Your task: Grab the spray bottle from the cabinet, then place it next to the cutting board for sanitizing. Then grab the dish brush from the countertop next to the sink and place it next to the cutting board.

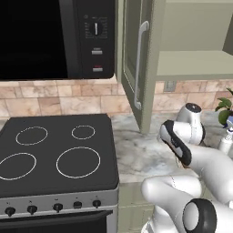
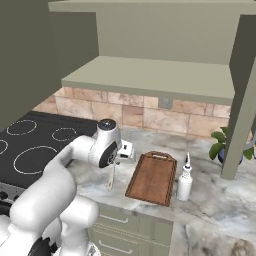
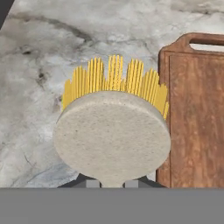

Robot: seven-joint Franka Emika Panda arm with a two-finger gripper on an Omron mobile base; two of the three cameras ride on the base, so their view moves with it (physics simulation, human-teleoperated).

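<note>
gripper: clenched on the dish brush, holding it by the handle. In the right base view the stick is hanging down toward the countertop. In the hand view the fingertips are showing just under the brush head.
dish brush: in hand, head up, yellow bristles facing the wall. It's sitting just left of the cutting board; can't tell if the tip is touching the slab yet.
cutting board: lying flat on the countertop, handle slot toward the wall. Its left edge is running right beside the brush head in the hand view.
spray bottle: standing upright just right of the board, so that half is looking done.
cabinet: door hanging open, shelf bare.
step (est.): robot is lowering the brush for release next to the board; near the end of the task.
risk 1: releasing while the brush is upright → it's tipping over and maybe rolling, either onto the board or away from it. Round head + thin stick = unstable.
risk 2: pressing down too far → handle tip is jamming into the marble and the handle is twisting in the grip.
risk 3: drifting right → handle is clipping the board rim and nudging the board toward the bottle.
risk 4: front counter edge is near; a roll that way is dropping the brush off.
</note>
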